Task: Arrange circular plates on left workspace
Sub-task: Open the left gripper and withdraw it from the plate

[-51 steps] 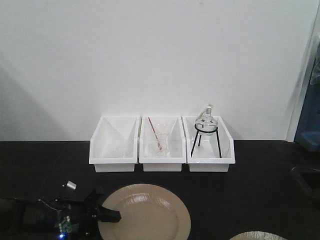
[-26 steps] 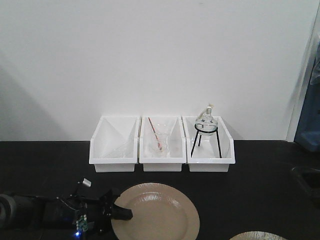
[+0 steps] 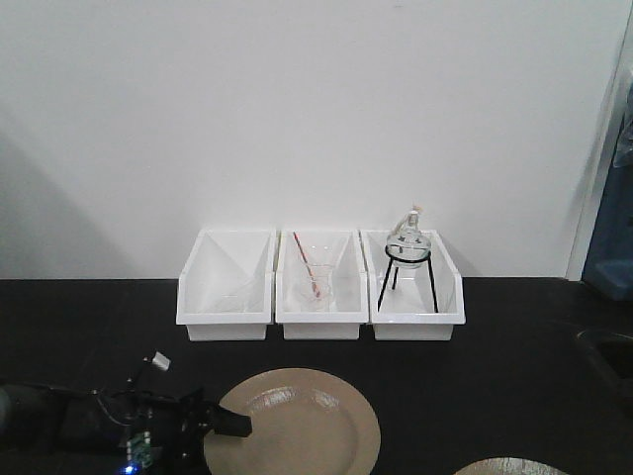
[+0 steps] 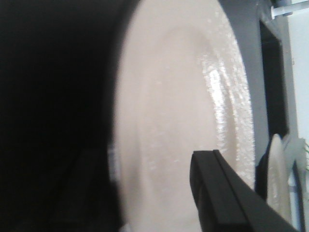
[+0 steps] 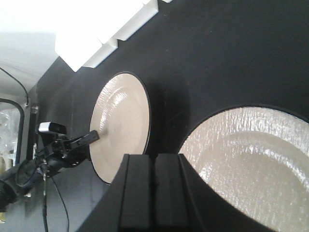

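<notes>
Status: left hand [image 3: 235, 426] is letting go of the left rim of the glossy tan round plate [image 3: 297, 421], top finger [image 4: 215, 188] lying over the rim, lower one hidden. That plate is on or just above the matte black surface [image 3: 514, 336], cannot tell which, in front of the three white plastic bins [image 3: 319, 287]. The second identical tan plate [image 5: 251, 164] lies apart to the right. The right hand [image 5: 154, 159] is above its rim, fingers pressed together, holding nothing.

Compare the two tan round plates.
The left glossy tan round plate has the left end effector letting go of its rim; the right tan round plate lies untouched. The left one is partly cut off in the front view; the right one is cut off more. Same colour and shape.
</notes>
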